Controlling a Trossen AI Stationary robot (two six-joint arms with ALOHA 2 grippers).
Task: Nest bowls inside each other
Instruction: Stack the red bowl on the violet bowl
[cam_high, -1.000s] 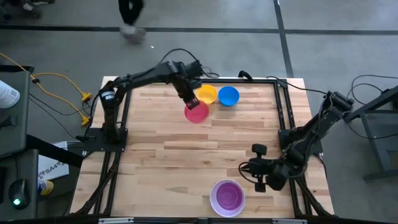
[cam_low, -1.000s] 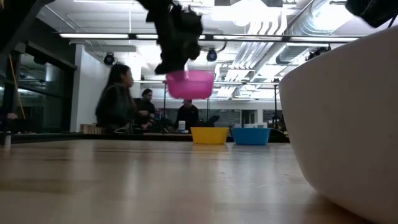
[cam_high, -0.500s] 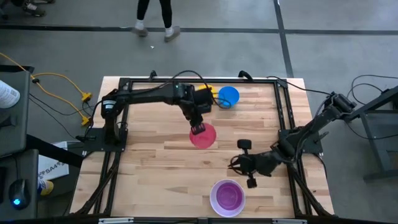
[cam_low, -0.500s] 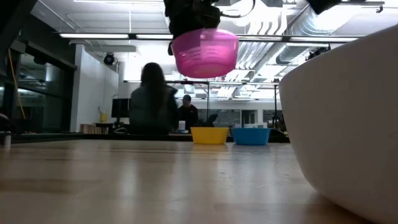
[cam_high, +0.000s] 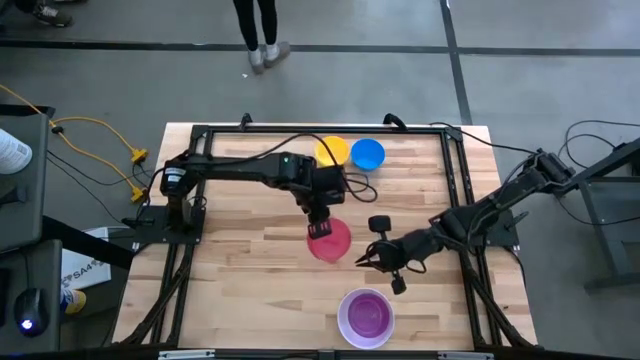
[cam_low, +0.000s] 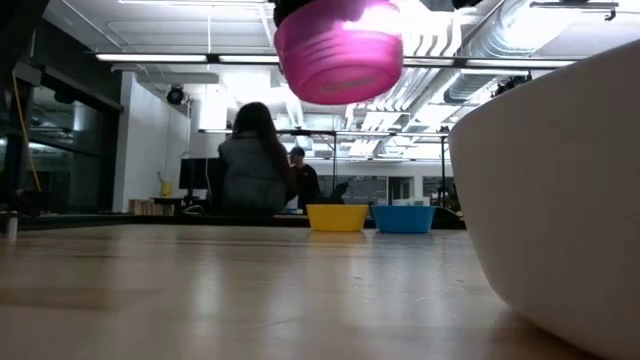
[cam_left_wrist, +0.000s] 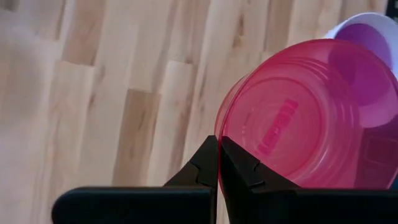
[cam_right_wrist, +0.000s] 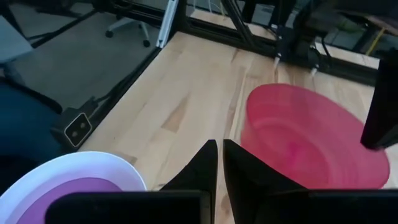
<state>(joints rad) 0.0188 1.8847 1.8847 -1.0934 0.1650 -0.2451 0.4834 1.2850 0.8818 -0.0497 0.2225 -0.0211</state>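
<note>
Bowl nesting, pink bowl airborne.
Left gripper (cam_high: 322, 231) is clamped on the pink bowl (cam_high: 330, 241) rim above table centre; right gripper (cam_high: 362, 262) hangs beside it, fingers together, empty; purple bowl (cam_high: 366, 315) sits nested in white bowl (cam_high: 343, 311) at the near edge.

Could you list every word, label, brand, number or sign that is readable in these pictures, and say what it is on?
Raised lettering on the underside of the pink bowl, held by the left gripper: too blurred to read.
Printing on the white packet on the floor left of the table: too small to read.
Nothing else carries legible text.
</note>
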